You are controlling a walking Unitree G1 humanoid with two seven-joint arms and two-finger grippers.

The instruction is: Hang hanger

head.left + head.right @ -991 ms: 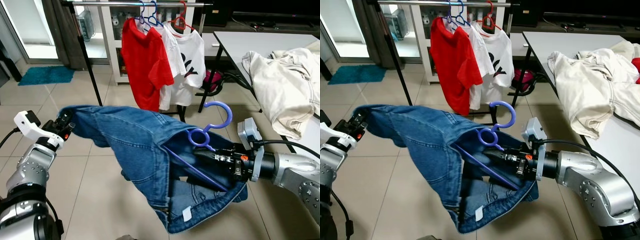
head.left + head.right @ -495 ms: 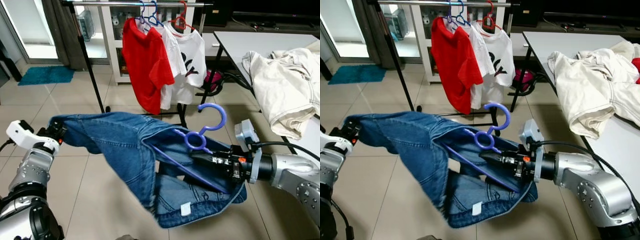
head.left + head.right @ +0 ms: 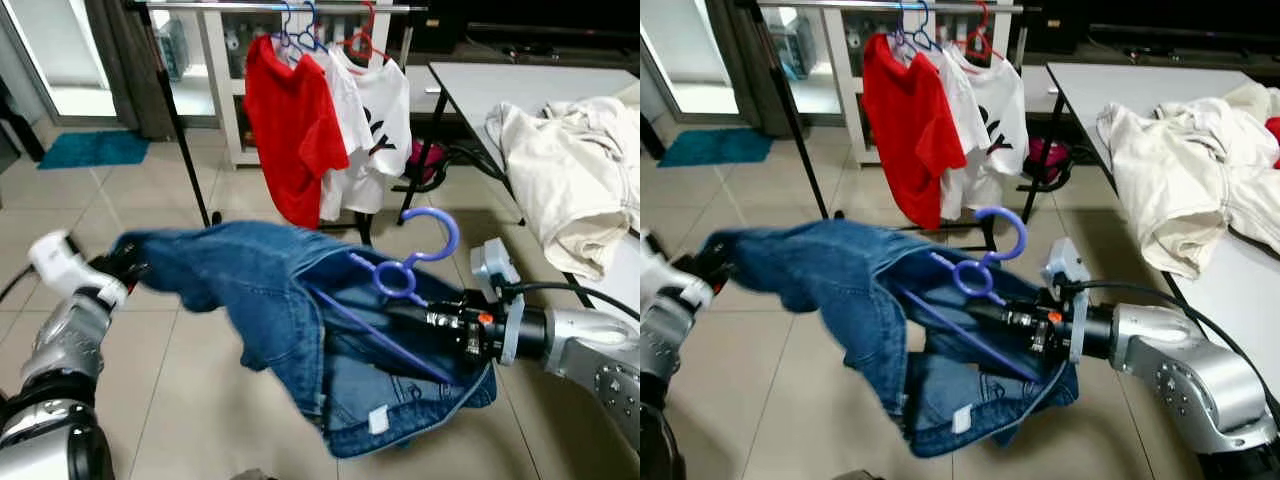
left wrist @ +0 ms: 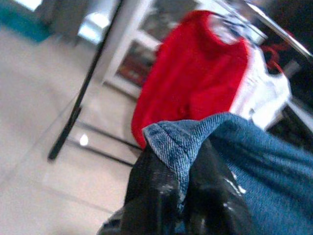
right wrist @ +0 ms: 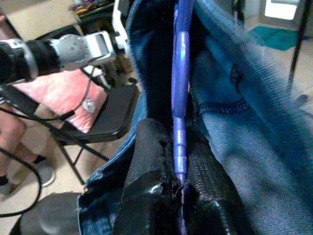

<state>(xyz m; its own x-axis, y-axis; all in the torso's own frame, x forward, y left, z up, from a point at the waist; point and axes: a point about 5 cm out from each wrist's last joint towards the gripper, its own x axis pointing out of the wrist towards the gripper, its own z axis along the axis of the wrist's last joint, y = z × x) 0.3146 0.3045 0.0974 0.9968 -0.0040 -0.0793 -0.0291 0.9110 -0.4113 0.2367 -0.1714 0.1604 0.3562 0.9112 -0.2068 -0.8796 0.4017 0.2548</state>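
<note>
Shifted only slightly since half a second ago: left gripper, blurred, clamped on a corner of the jeans. Right gripper pinched shut on the hanger, its bar threaded inside the denim just ahead of the fingers, hook poking up above. Garment loaded, then, but unhung; rail far beyond both grippers, carry and hooking left, judging by this

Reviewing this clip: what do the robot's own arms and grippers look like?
Both arms are rounded silver metal shells with black joints and black cables along them. The left gripper and right gripper each have two long black fingers and a white box-shaped wrist module. The right wrist also shows small orange-red marks near its black collar.
</note>
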